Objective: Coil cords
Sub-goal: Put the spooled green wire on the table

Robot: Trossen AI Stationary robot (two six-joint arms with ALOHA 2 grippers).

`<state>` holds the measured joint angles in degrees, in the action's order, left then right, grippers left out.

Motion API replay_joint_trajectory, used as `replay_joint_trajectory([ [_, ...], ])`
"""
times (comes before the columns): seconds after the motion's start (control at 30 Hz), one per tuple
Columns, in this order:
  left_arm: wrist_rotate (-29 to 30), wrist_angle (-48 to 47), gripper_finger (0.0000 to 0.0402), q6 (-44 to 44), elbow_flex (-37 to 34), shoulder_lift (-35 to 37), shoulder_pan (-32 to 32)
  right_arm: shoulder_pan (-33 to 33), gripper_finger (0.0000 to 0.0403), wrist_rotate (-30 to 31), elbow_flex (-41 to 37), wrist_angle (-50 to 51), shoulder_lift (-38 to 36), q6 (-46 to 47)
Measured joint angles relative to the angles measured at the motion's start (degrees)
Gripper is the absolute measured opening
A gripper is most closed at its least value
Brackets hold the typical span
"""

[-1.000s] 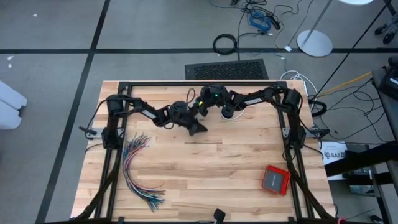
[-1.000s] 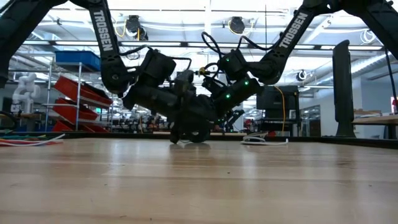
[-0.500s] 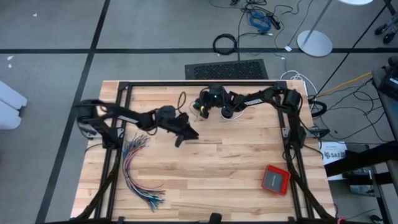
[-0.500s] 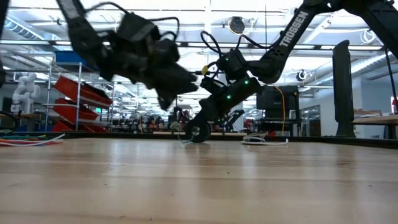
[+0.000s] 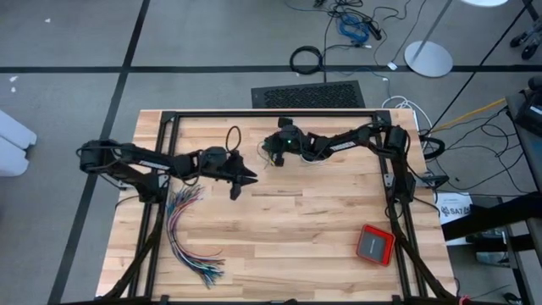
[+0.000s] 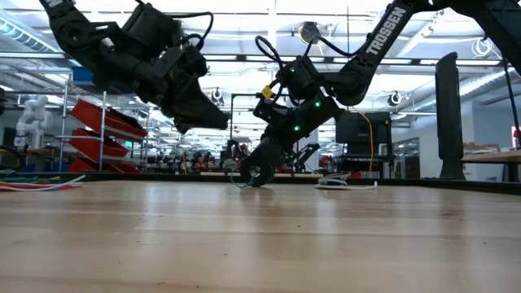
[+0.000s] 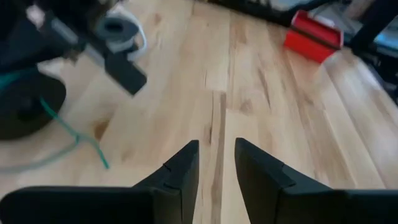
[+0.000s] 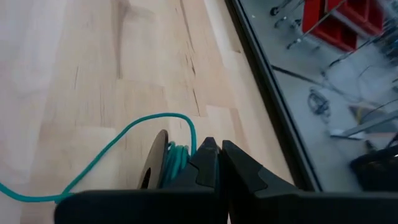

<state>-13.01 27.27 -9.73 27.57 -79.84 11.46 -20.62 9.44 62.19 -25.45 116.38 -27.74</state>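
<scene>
Red box [image 5: 374, 244] is seen nearest, then multicoloured wire bundle [image 5: 188, 230]. Left gripper [image 5: 240, 180] is raised off the table [image 5: 322, 237], jaws narrowly parted, nothing held. Farther back, right gripper [image 8: 216, 163] is pinched closed beside teal-green cord [image 8: 124, 146], partly wound on a black spool [image 8: 155, 163], its tail loose on the wood.

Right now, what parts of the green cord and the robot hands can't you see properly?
- Green cord: right wrist view, its coiled end disappears behind the right tool.
- Same cord, low view: too thin to follow.
- Black cord: not made out in any view.
- Left tool: empty; high view, too small to show its gap.
</scene>
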Motion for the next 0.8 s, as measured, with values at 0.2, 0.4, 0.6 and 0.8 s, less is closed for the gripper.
replay_joint_trajectory([
  [0.2,0.92,-1.07,0.0109,1.68,-0.04,0.03,-1.02,2.85,0.0001,4.58,0.0,0.41,0.0,-5.13],
  [0.4,3.09,-2.84,0.0109,3.76,-0.02,0.03,-2.33,5.18,0.0,8.75,-0.03,0.69,0.62,-9.22],
  [0.6,4.54,-5.82,0.0109,5.06,-0.02,0.03,-3.57,6.19,0.0011,8.74,-0.13,1.54,0.85,-9.16],
  [0.8,6.9,-9.0,0.0109,6.06,-0.02,0.03,-4.5,6.13,0.0037,7.81,-0.15,4.37,0.9,-5.77],
])
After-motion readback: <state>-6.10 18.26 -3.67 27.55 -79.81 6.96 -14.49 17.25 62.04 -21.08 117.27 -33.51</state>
